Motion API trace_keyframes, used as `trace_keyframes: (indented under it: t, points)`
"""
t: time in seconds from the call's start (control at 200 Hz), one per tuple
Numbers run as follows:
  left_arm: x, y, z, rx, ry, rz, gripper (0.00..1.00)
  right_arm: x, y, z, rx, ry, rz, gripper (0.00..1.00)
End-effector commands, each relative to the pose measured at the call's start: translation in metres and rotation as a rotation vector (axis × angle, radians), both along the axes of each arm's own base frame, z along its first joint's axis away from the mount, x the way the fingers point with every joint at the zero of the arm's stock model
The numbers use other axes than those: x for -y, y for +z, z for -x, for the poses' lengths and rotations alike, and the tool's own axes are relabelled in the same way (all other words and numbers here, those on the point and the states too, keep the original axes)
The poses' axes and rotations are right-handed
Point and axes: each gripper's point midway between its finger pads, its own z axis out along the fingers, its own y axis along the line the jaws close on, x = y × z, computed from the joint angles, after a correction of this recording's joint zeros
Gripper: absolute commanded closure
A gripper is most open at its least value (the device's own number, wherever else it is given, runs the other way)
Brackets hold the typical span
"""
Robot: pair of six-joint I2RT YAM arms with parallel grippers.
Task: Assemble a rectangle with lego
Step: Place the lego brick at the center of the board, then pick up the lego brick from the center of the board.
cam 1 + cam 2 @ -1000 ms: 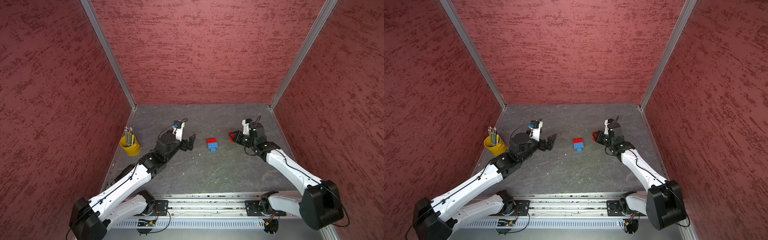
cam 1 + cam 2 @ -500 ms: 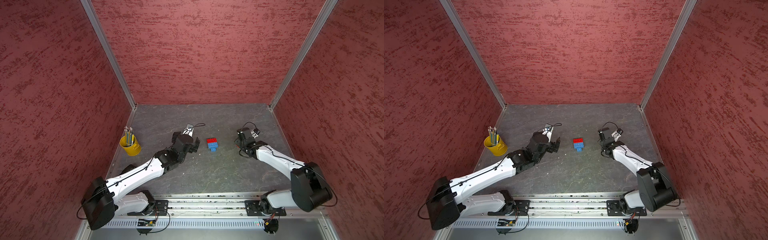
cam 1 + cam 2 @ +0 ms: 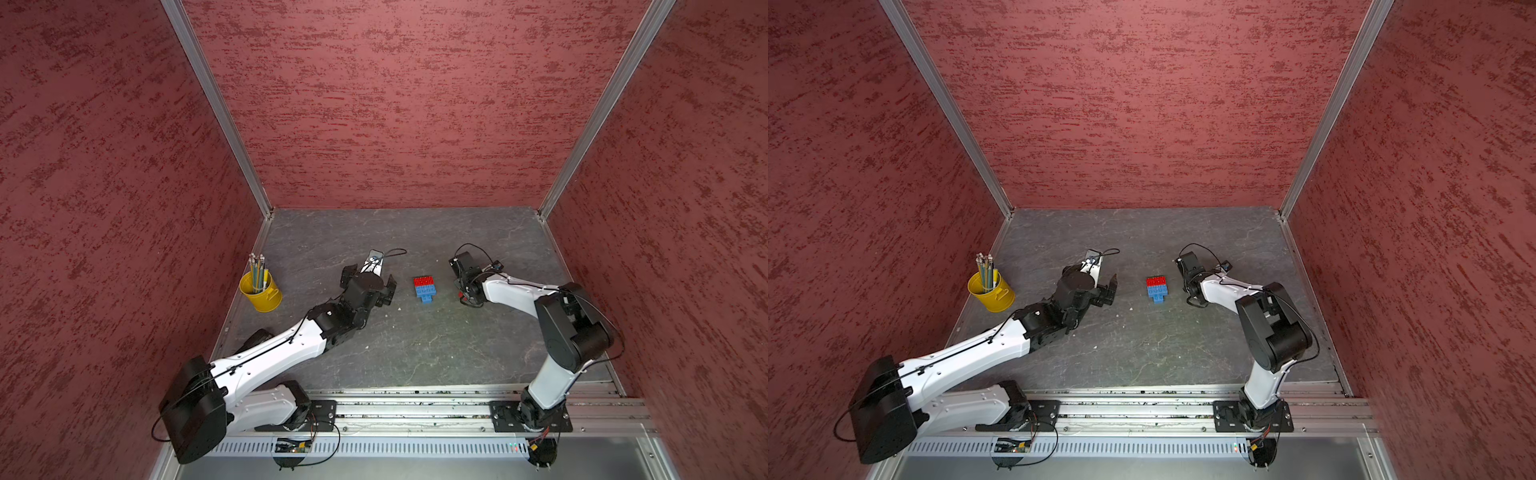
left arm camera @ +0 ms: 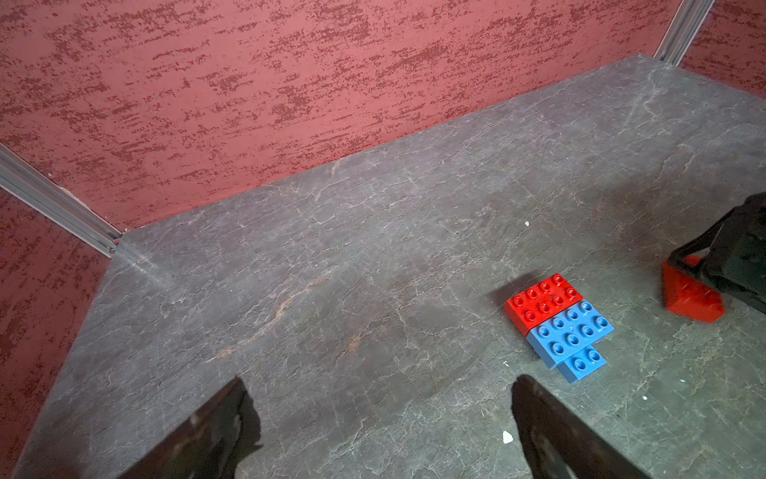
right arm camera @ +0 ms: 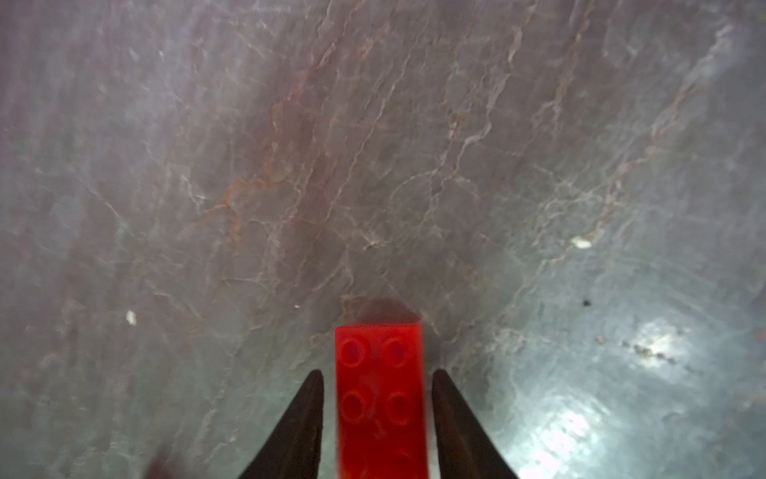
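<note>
A joined lego block (image 3: 425, 288) (image 3: 1157, 287) (image 4: 557, 325) lies mid-table: a red strip, a blue strip, and a narrower blue piece jutting from its near side. Right of it, a loose red brick (image 5: 380, 398) (image 4: 692, 296) lies on the table between the fingers of my right gripper (image 5: 378, 373) (image 3: 464, 296) (image 3: 1192, 297). A thin gap shows on each side of the brick, so the gripper is open. My left gripper (image 4: 379, 383) (image 3: 368, 276) (image 3: 1090, 277) sits left of the block, wide open, with nothing between its fingers.
A yellow cup of pencils (image 3: 262, 291) (image 3: 992, 293) stands at the left edge of the grey table. Red walls close in the back and both sides. A metal rail (image 3: 415, 409) runs along the front.
My right gripper came down to the table with the red brick and its jaws have parted from it. My left gripper has come down a little, still left of the joined block.
</note>
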Motion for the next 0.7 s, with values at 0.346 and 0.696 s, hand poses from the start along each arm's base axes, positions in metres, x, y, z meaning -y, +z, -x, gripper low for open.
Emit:
trace_keyframes:
  t: [0.346,0.696]
  points:
    - [0.028,0.017,0.019,-0.058,-0.238,0.045,0.00,-0.048,0.110,-0.021,0.011,1.129,0.439,0.15]
    - [0.048,0.023,0.036,-0.116,-0.387,0.069,0.00,-0.045,0.075,0.048,-0.141,2.017,0.651,0.14]
